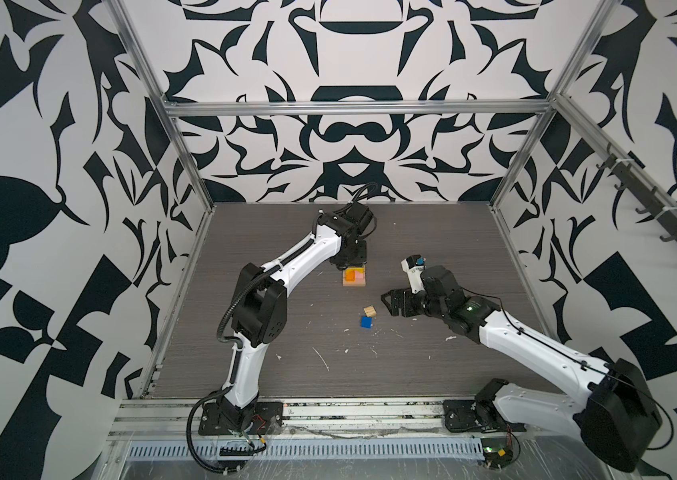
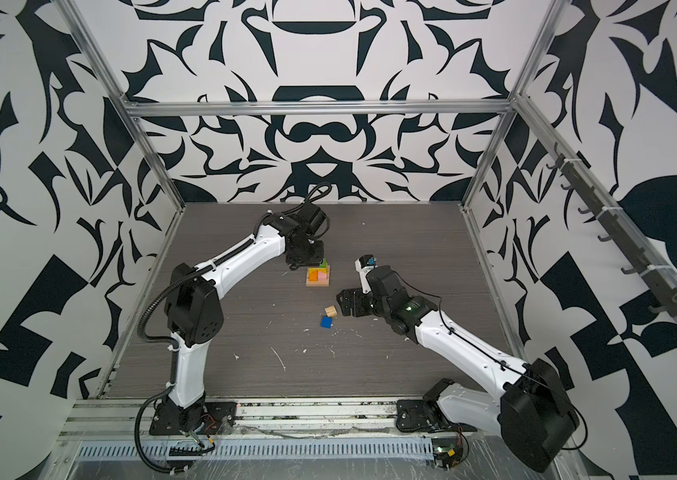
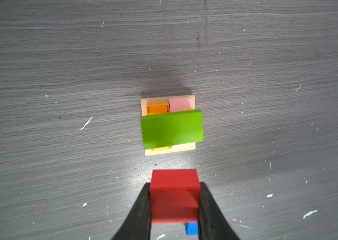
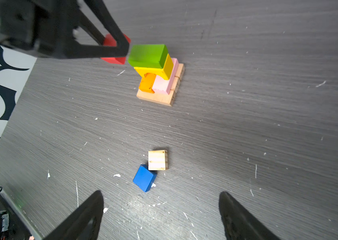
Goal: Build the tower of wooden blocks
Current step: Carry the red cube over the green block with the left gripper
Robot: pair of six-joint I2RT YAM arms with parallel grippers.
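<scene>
Clamped in the left hand: red square, held off the counter just beside the tower. In the tower, bottom up: tan bars, orange beside pink, yellow, green uppermost. Lying near the tower, touching at a corner: plain cube, blue square. Beyond those two from the tower, spread wide and empty: right hand.

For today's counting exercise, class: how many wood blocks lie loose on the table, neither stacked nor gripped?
2: the plain cube and the blue square, corners apparently touching, nearer the arms' bases than the tower. None appears hidden.
</scene>
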